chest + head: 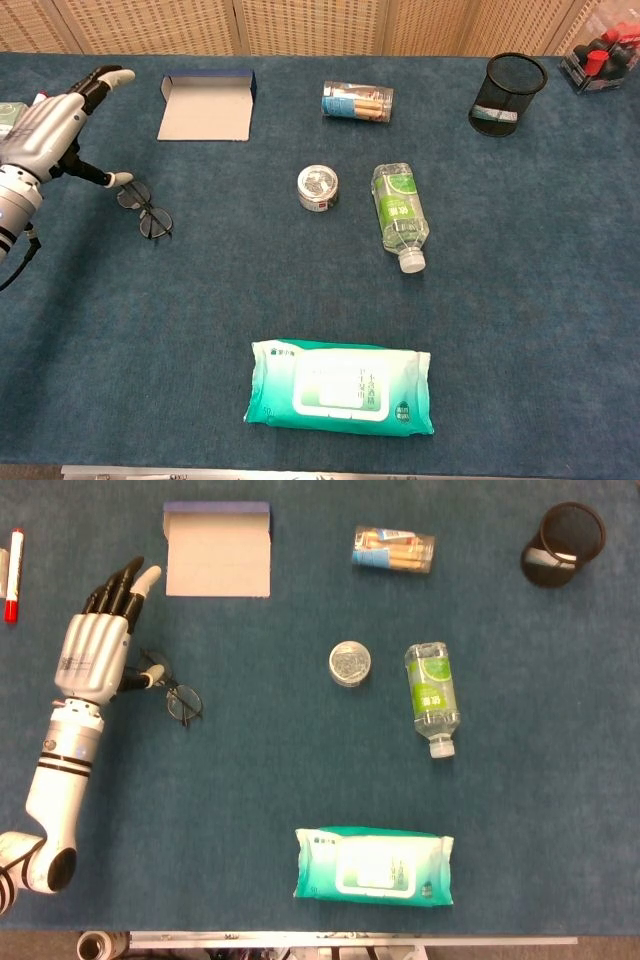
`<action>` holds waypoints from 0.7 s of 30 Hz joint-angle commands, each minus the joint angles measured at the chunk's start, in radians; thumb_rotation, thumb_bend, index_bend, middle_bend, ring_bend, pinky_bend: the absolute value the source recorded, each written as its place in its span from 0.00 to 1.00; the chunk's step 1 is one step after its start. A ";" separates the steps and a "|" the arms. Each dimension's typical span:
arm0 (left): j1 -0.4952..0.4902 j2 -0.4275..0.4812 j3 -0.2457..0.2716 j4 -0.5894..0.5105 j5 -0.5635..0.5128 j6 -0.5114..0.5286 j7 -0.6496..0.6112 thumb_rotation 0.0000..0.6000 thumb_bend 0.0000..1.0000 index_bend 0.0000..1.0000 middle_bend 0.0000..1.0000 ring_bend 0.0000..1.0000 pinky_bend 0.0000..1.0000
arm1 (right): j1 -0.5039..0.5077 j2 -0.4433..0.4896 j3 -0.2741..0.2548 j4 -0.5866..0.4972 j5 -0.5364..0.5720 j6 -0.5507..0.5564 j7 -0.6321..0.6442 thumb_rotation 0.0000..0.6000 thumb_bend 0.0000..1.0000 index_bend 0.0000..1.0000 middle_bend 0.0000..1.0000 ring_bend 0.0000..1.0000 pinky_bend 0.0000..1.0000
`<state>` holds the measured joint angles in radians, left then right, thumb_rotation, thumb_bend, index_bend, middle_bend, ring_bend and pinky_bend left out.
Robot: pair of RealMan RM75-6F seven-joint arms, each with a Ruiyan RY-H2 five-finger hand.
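While the left hand point(96, 648) hovers near the table's point(300, 290) left edge, its fingers point(118, 587) lie straight and slightly spread, holding nothing, with the thumb tip just beside the glasses point(172, 692). These lie flat on the cloth, between the hand and the tin point(350, 664), below the open box point(218, 550) at the far edge. My reading is that the step in hand concerns the glasses, with the hand parted from them. A next move would call for lowering the thumb and a finger onto the thin frame and pinching lightly, since the wire could slip or bend. No right hand shows in either view
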<state>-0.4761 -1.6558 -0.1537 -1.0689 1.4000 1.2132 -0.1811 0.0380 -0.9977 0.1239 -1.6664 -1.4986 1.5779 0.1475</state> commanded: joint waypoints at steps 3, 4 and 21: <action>-0.007 -0.012 -0.002 0.019 -0.005 -0.009 -0.006 1.00 0.00 0.00 0.02 0.07 0.14 | 0.000 0.001 0.000 0.000 0.001 0.000 0.002 1.00 0.41 0.57 0.47 0.33 0.30; -0.008 -0.014 -0.002 0.023 -0.005 -0.011 -0.005 1.00 0.00 0.00 0.02 0.07 0.14 | 0.000 0.001 0.000 0.000 0.001 0.000 0.002 1.00 0.41 0.57 0.47 0.33 0.30; -0.030 -0.052 0.017 0.087 0.008 -0.044 -0.023 1.00 0.00 0.00 0.02 0.07 0.14 | -0.003 0.004 0.000 -0.004 0.001 0.002 0.003 1.00 0.41 0.57 0.47 0.33 0.30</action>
<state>-0.5051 -1.7058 -0.1381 -0.9845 1.4075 1.1716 -0.2024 0.0354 -0.9936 0.1234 -1.6700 -1.4977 1.5799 0.1505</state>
